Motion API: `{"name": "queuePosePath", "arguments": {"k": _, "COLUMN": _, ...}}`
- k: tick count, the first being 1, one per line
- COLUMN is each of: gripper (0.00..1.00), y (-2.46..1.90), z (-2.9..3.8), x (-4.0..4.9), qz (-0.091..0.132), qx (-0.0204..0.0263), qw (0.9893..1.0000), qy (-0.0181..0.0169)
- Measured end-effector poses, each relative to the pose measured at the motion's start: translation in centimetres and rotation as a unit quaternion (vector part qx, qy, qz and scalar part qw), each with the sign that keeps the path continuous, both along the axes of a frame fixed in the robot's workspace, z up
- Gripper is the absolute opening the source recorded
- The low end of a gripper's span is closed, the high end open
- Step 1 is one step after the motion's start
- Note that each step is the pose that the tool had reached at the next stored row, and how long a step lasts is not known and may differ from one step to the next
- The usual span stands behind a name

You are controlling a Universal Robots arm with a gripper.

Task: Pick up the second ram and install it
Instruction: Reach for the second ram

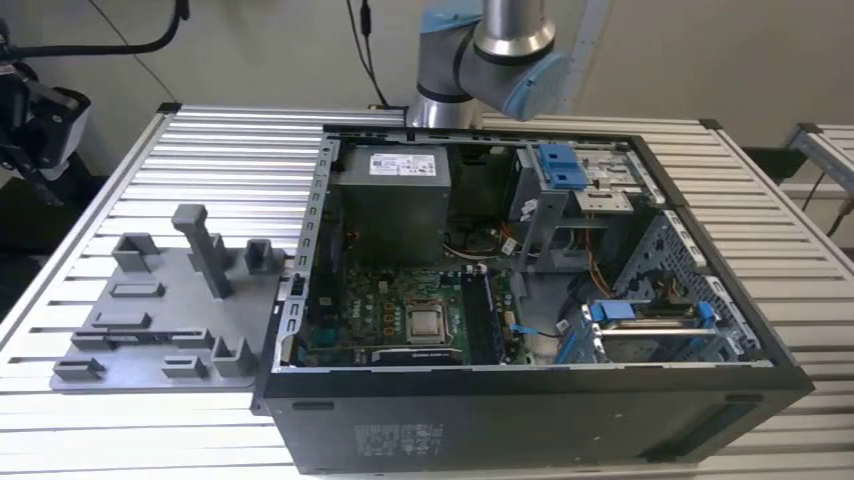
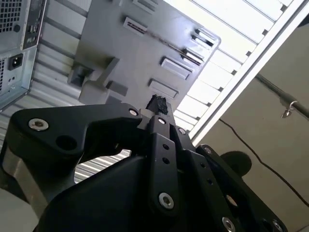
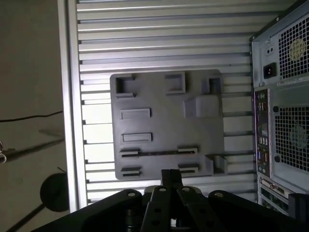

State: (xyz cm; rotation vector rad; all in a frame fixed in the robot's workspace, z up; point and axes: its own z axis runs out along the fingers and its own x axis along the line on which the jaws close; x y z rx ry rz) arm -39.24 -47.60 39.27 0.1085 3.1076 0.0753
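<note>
- second ram: I read it as the thin dark strip standing on edge between two end holders of the grey tray, in the row next to the tray's outermost one (too thin to make out label or chips).
- gripper: well above the tray, looking down on it. In both wrist views the fingertips look pressed together with nothing between them.
- Step in hand, as I judge it: the pick. No contact yet.
- To do it well: spread the fingers before going down. Pinch the two flat faces, not the ends.
- Line the finger gap up with the strip's length and grip mid-length, between the holders, so it doesn't tilt.
- Descend straight. The tall posts sit on the tray's far side from this row, so the near holders are the collision risk.
- Lift vertically out of the holders; a sideways pull could jam the stick.
- Tray sits on the slatted table, just beside the open PC case.
</note>
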Motion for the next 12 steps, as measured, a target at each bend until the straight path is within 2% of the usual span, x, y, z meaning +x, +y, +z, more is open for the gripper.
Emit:
{"name": "queuePosePath", "arguments": {"k": 7, "gripper": 0.11, "y": -1.37, "z": 0.00, "x": 0.34, "qz": 0.000, "qx": 0.0000, "qw": 1.0000, "qy": 0.0000}}
{"name": "queuePosePath", "arguments": {"k": 8, "gripper": 0.11, "y": -1.49, "z": 0.00, "x": 0.36, "qz": 0.000, "qx": 0.0000, "qw": 1.0000, "qy": 0.0000}}
{"name": "queuePosePath", "arguments": {"k": 12, "gripper": 0.11, "y": -1.52, "z": 0.00, "x": 0.36, "qz": 0.000, "qx": 0.0000, "qw": 1.0000, "qy": 0.0000}}
